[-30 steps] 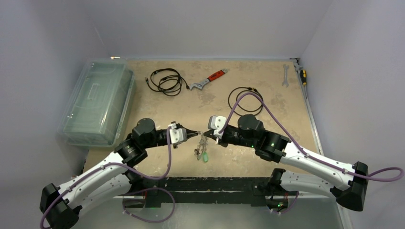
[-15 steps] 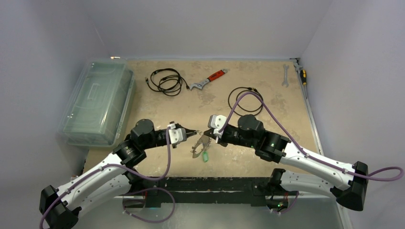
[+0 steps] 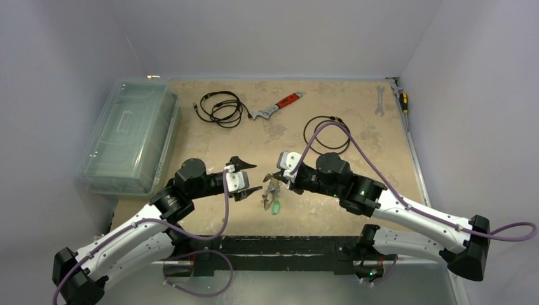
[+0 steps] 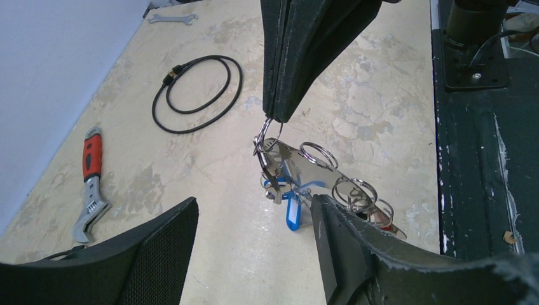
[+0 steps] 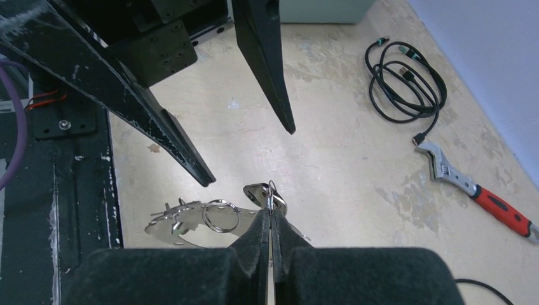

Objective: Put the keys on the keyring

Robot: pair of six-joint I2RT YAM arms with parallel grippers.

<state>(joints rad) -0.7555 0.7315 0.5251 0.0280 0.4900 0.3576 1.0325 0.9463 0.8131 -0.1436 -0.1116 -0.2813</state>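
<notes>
Right hand is pinched closed on the thin wire loop of the keyring, held only at its very fingertips. The keys and a blue tag hang in a bunch just below it. Left hand faces it from just beyond the bunch, fingers spread wide, holding nothing. Risk: this is a tip-only pinch on thin wire, so a sideways nudge as the left fingers close in could twist the loop free and drop the bunch onto the table.
</notes>
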